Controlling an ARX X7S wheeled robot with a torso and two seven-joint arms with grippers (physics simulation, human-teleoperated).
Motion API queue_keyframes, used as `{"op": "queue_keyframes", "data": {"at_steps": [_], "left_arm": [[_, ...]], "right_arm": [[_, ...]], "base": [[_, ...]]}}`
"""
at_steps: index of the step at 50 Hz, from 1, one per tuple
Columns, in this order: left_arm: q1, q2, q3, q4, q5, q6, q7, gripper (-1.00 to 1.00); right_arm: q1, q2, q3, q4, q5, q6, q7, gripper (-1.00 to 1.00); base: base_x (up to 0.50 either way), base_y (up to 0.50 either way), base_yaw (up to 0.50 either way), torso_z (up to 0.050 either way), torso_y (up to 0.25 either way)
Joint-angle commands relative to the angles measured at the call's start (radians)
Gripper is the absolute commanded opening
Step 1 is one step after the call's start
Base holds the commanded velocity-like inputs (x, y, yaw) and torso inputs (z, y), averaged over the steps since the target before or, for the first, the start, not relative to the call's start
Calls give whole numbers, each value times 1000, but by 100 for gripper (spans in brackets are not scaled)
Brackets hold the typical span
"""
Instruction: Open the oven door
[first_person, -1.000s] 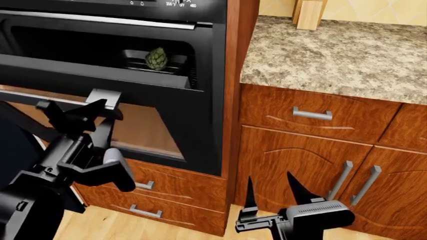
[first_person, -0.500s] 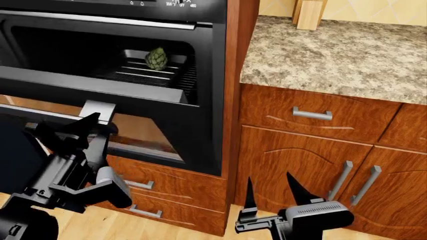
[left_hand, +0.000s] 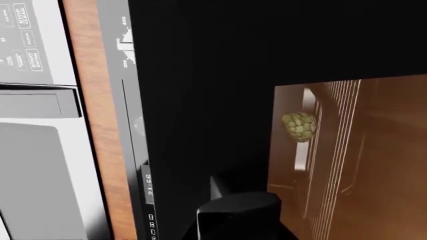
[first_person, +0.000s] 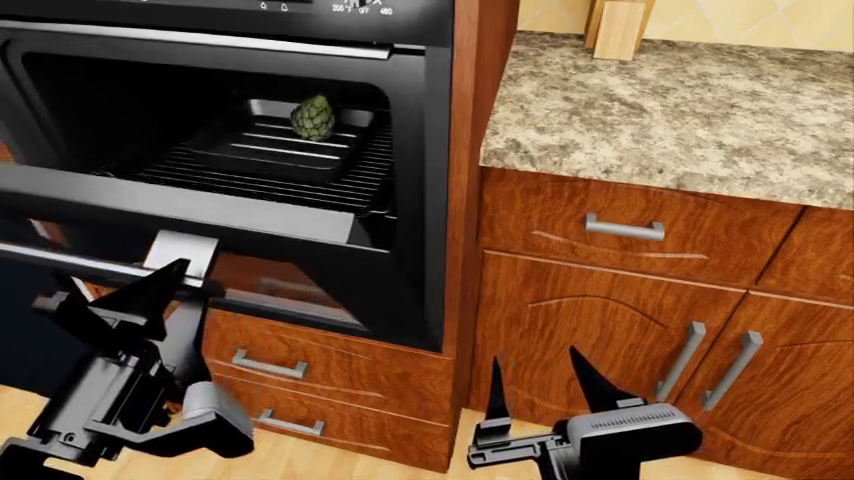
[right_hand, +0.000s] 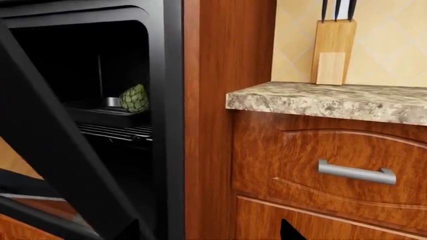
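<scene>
Left gripper (first_person: 127, 290) grips the oven door (first_person: 187, 215) handle — door tilted partly open.

You are in a home kitchen: a built-in oven (first_person: 267, 120) sits in reddish-brown wooden cabinets (first_person: 627, 330). Just beside the oven you see a speckled granite counter (first_person: 667, 110) with a knife block (right_hand: 335, 50) on it, against a yellow tiled wall (right_hand: 393, 40).

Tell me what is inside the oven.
An artichoke sits on a dark tray on the wire rack. The half-lowered oven door hides the cavity below the rack, and the far-left side is out of view.
</scene>
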Motion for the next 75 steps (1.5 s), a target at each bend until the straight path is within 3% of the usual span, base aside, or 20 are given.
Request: {"op": "queue_keyframes", "data": {"at_steps": [1, 38, 75], "left_arm": [[7, -48, -174, 67, 200, -10, -227, -100], [297, -51, -314, 97, 227, -61, -413, -100], [435, -11, -341, 21, 274, -54, -569, -100]], "right_arm": [[-1, 1, -6, 6, -1, -3, 2, 100], [3, 4, -13, 12, 3, -4, 8, 100], [6, 5, -24, 21, -3, -9, 16, 100]], "base": [[-1, 3, 6, 10, 10], [-4, 1, 6, 3, 8], [-2, 0, 1, 3, 8]]}}
